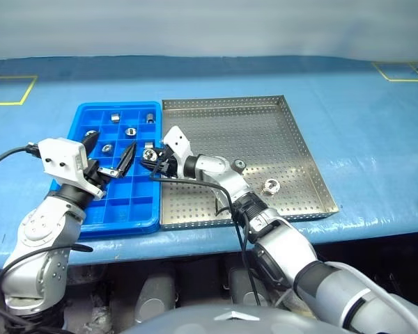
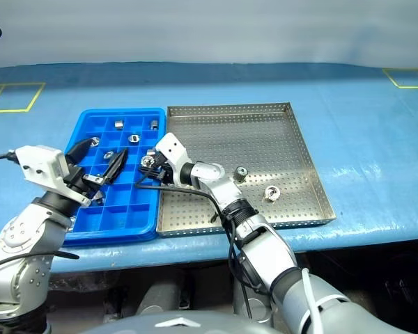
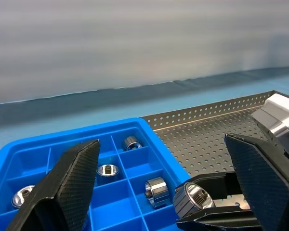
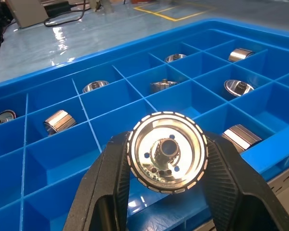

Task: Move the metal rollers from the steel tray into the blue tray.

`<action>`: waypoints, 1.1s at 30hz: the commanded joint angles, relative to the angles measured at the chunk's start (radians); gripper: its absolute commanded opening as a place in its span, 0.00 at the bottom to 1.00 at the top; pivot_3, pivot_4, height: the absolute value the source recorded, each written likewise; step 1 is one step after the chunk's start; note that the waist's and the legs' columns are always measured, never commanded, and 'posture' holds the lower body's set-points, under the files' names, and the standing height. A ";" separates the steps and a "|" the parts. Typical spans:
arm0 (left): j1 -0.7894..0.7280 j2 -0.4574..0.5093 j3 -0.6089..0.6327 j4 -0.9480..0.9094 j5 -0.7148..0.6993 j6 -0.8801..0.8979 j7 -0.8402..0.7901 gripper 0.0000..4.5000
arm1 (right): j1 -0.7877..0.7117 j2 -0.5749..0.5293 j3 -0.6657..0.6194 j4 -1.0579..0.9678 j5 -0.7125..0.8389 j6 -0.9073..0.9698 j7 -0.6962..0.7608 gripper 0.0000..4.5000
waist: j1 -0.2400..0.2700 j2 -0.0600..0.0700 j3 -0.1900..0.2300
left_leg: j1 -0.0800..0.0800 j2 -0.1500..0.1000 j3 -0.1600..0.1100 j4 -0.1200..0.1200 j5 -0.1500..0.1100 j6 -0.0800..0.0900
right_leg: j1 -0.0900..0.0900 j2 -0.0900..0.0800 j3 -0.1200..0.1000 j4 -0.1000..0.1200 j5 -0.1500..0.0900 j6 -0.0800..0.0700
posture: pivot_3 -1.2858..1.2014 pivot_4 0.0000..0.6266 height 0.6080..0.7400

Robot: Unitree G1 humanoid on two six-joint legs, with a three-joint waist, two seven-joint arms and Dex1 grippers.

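Note:
The blue tray (image 1: 83, 118) lies left of the steel tray (image 1: 265, 125), their edges touching. Several metal rollers rest in the blue tray's far compartments, one of them (image 1: 131, 131) near the middle of the far rows. Two rollers (image 1: 270, 186) (image 1: 239, 165) lie on the steel tray's perforated floor. My right gripper (image 1: 152, 158) is shut on one roller (image 4: 167, 151), held end-on just above the blue tray's right edge. Above the blue tray's middle my left gripper (image 1: 111, 147) hovers open, with nothing between its fingers (image 3: 72, 183).
Both trays sit near the front edge of a blue-covered table (image 1: 376, 139). Yellow tape squares (image 1: 7, 90) mark the cover at the far left and far right. A black cable (image 1: 226, 202) trails from my right arm across the steel tray's front part.

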 commanded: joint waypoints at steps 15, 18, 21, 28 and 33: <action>0.171 -0.141 0.183 -0.147 0.117 -0.021 0.240 1.00 | -0.065 0.182 0.033 0.001 0.001 0.020 0.047 0.38 | 0.040 -0.002 -0.001 | 0.012 0.000 -0.002 -0.015 0.002 -0.005 | 0.006 0.000 -0.002 -0.001 -0.004 -0.006 | 0.62 0.24 1.00; 0.271 -0.194 0.210 -0.221 0.123 -0.037 0.254 1.00 | -0.080 0.202 0.037 0.029 0.000 0.018 0.065 0.38 | 0.072 -0.002 -0.001 | 0.013 0.001 -0.005 -0.020 0.003 -0.006 | 0.006 0.000 -0.007 -0.001 -0.008 -0.010 | 0.65 0.24 1.00; 0.354 -0.243 0.231 -0.281 0.131 -0.050 0.267 1.00 | -0.087 0.221 0.044 0.041 0.000 0.013 0.084 0.38 | 0.097 -0.003 -0.001 | 0.013 0.002 -0.007 -0.021 0.002 -0.008 | 0.006 0.000 -0.008 -0.001 -0.011 -0.011 | 0.68 0.24 1.00; 0.454 -0.298 0.237 -0.335 0.134 -0.077 0.266 1.00 | -0.121 0.236 0.029 0.088 -0.006 -0.010 0.079 0.38 | 0.132 -0.003 -0.001 | 0.013 0.007 -0.010 -0.021 0.001 -0.009 | 0.007 0.006 -0.013 -0.001 -0.017 -0.010 | 0.69 0.24 1.00; 0.413 -0.273 0.192 -0.317 0.143 -0.064 0.262 1.00 | -0.161 0.231 0.024 0.100 -0.012 -0.029 0.066 0.38 | 0.145 -0.002 0.000 | 0.013 0.015 -0.012 -0.021 0.000 -0.012 | 0.007 0.015 -0.015 0.000 -0.019 -0.015 | 0.67 0.24 1.00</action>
